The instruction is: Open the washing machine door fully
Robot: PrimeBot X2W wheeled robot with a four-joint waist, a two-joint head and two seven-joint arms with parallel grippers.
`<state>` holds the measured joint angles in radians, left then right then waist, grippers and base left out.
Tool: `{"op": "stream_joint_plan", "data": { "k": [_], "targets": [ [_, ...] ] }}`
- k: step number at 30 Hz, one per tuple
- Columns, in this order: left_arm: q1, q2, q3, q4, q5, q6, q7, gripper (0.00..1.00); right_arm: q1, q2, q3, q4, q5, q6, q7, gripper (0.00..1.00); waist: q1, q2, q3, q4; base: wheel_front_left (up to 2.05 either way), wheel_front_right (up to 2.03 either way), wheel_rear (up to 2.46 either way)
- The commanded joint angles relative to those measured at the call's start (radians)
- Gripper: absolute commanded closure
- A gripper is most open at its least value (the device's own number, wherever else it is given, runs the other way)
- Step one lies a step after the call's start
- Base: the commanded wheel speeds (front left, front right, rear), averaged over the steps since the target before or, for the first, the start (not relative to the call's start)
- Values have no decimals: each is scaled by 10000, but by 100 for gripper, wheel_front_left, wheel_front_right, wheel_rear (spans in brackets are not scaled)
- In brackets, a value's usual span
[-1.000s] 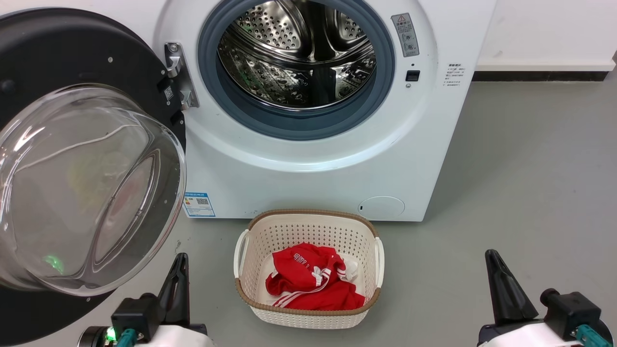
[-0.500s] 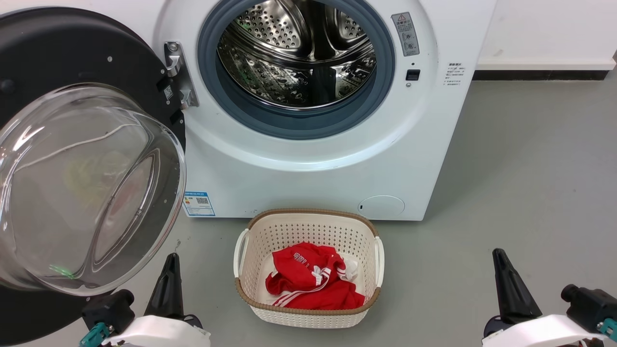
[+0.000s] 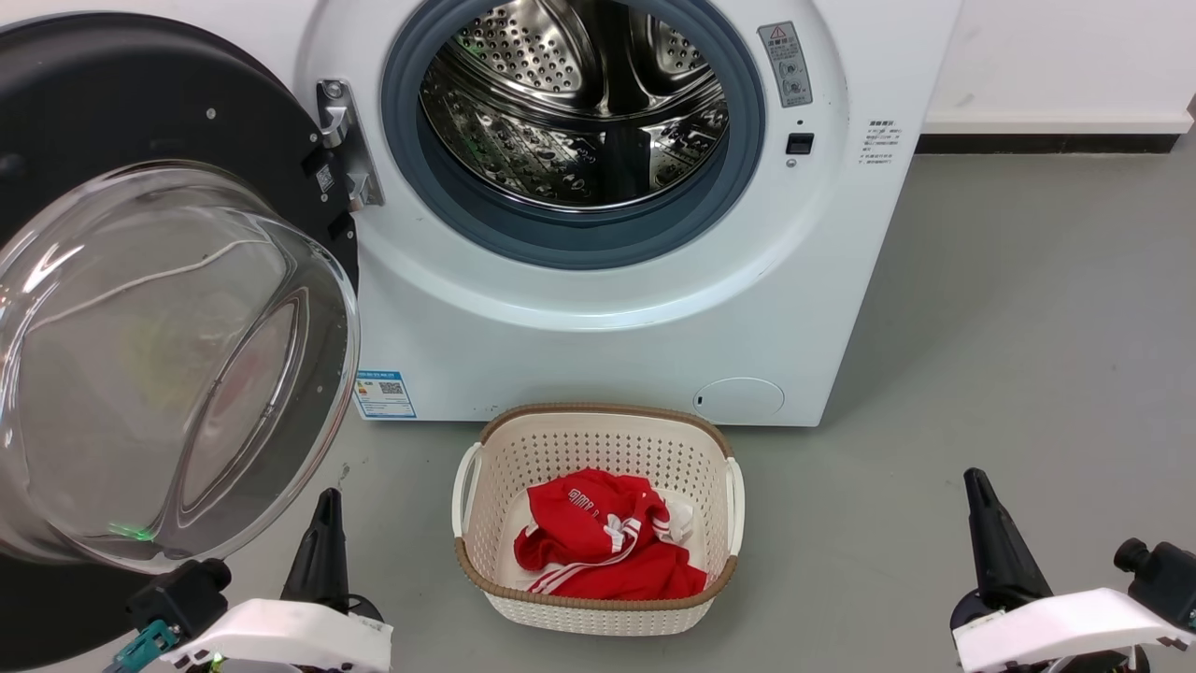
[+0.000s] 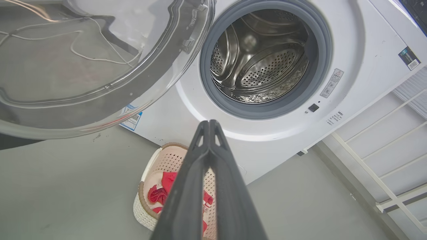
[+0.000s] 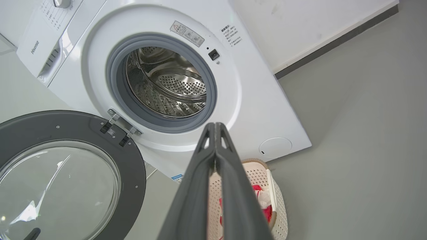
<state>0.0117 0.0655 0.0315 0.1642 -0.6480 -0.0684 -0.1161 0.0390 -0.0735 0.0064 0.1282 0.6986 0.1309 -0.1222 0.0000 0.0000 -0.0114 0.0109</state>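
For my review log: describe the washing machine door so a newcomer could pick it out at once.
Find the white washing machine, its steel drum exposed. A metal hinge on its left side carries the washing machine door, swung open. It is the large round black disc with a bulging clear glass bowl, unlike the blue-grey rubber ring fixed around the drum.

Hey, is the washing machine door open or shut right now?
Open. The washing machine door is swung wide to the left on its hinge, leaving the steel drum fully exposed.
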Motion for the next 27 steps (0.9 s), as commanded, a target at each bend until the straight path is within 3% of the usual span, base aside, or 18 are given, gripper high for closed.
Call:
{"op": "stream_joint_plan", "data": {
  "k": [1,27],
  "targets": [
    [-333,18,52,-85,-394,-59,75,100,-295,-84,-42,-66,404,1,62,100,0,0,3,-2,0,0,0],
    [-686,-44,338,231,-3736,-278,885,100,-736,-142,-240,358,3754,0,711,100,0,0,42,-31,0,0,0]
  ]
}}
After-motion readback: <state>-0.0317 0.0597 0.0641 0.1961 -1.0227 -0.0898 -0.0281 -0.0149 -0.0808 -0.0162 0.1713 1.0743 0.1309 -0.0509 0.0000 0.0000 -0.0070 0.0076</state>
